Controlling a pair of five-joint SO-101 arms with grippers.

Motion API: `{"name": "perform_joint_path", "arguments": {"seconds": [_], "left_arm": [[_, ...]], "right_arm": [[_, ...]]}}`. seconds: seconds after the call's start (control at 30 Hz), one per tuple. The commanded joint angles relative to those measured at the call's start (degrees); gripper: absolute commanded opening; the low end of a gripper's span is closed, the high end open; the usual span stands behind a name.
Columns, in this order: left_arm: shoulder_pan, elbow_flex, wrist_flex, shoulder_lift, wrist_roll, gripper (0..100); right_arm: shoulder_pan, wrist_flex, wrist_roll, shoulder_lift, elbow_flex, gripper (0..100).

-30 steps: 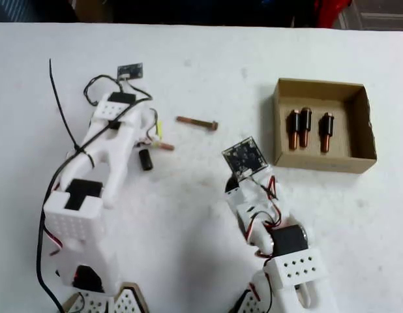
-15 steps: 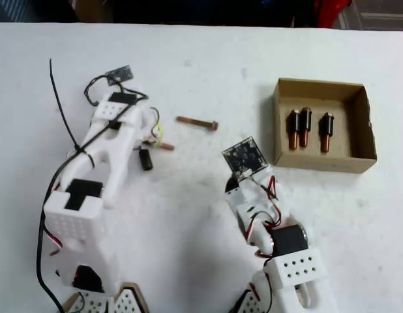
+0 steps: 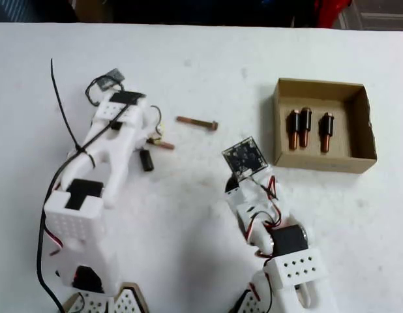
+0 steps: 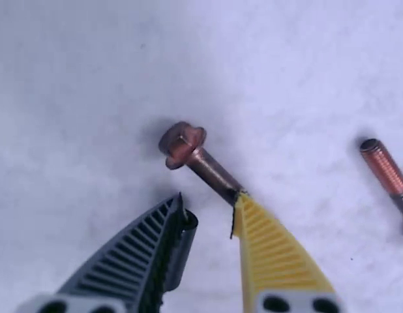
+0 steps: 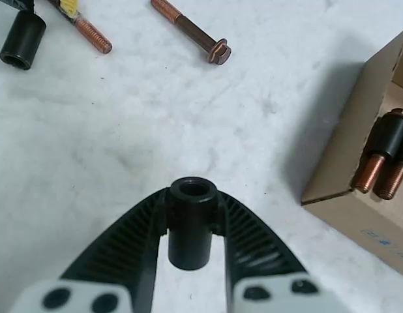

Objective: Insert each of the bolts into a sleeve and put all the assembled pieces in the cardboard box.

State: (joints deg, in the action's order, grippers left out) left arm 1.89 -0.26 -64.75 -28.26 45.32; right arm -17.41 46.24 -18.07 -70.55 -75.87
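In the left wrist view my left gripper (image 4: pixel 211 212) is slightly open, its grey finger (image 4: pixel 156 241) and yellow finger (image 4: pixel 267 248) straddling the shaft of a copper bolt (image 4: pixel 188 147) lying on the table; the shaft runs under the yellow tip. From above, that gripper (image 3: pixel 156 135) stands over this bolt (image 3: pixel 165 145), with a loose black sleeve (image 3: pixel 146 159) just beside it. A second bolt (image 3: pixel 197 122) lies a little to the right. My right gripper (image 5: pixel 190 218) is shut on another black sleeve (image 5: pixel 190 222), held upright above the table. The cardboard box (image 3: pixel 358 140) holds three assembled pieces (image 3: pixel 306 129).
The right arm (image 3: pixel 280 241) stands at the table's front middle, left of the box and short of its near wall (image 5: pixel 358 195). The left arm (image 3: pixel 90 176) stretches along the left side with black cables. White table surface (image 3: pixel 208 65) lies open at the back.
The left arm's wrist has turned, its camera board swinging left and down. The bolts, the loose sleeve and the right arm have stayed put.
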Motion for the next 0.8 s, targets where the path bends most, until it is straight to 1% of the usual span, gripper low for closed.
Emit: {"name": "perform_joint_path", "arguments": {"seconds": [0.0, 0.1, 0.23, 0.6, 0.77], "left_arm": [[-1.2, -0.2, 2.5, -2.5, 1.1, 16], [-1.2, -0.2, 3.9, -2.7, 1.7, 15], [-1.3, -0.2, 4.0, -2.9, 6.2, 15], [-1.3, -0.2, 4.2, -3.0, 6.4, 16], [-1.4, -0.2, 8.5, -3.0, 6.2, 15]], "right_arm": [[0.5, -1.1, -0.5, -1.2, 0.5, 1.7], [0.5, -1.1, -0.5, -1.2, 0.5, 1.7], [0.5, -1.1, -0.5, -1.2, 0.5, 1.7], [0.5, -1.1, -0.5, -1.2, 0.5, 1.7], [0.5, -1.1, -0.5, -1.2, 0.5, 1.7]]}}
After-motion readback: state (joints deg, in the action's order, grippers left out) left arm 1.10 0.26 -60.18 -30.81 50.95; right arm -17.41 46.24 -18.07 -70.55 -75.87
